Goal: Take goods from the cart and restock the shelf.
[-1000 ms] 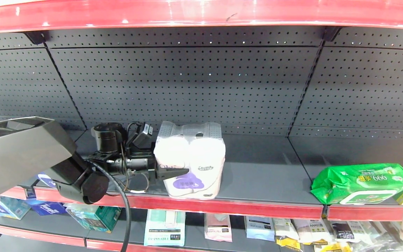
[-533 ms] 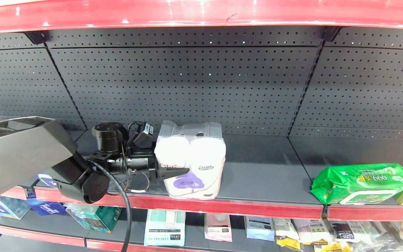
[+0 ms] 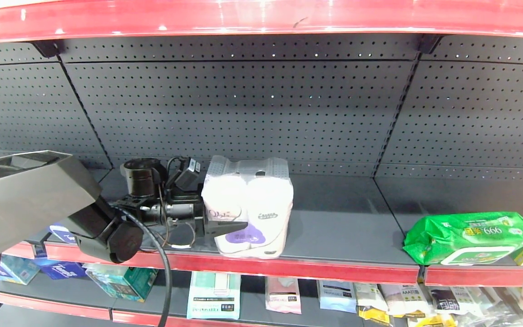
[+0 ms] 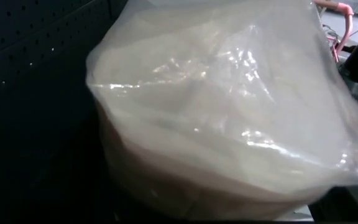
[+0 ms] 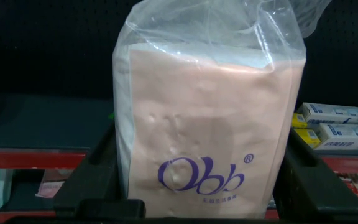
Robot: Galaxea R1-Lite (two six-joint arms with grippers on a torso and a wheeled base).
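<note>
Grey pegboard backed the shelf (image 3: 334, 236), where we had one roll pack (image 3: 250, 204) set down.
It stood upright at the front edge, left of middle, with our left gripper (image 3: 234, 223) alongside it; whether that gripper clamped it or stood loose, we could not tell. Our right gripper (image 5: 204, 199) was closed on a second pack (image 5: 210, 112), upright at the shelf's right end, just beside green wipes (image 3: 468, 236) lying flat on the shelf.

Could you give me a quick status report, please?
Left gripper at roll pack on shelf. Right gripper shut on second roll pack. Green wipes pack on shelf's right section.
</note>
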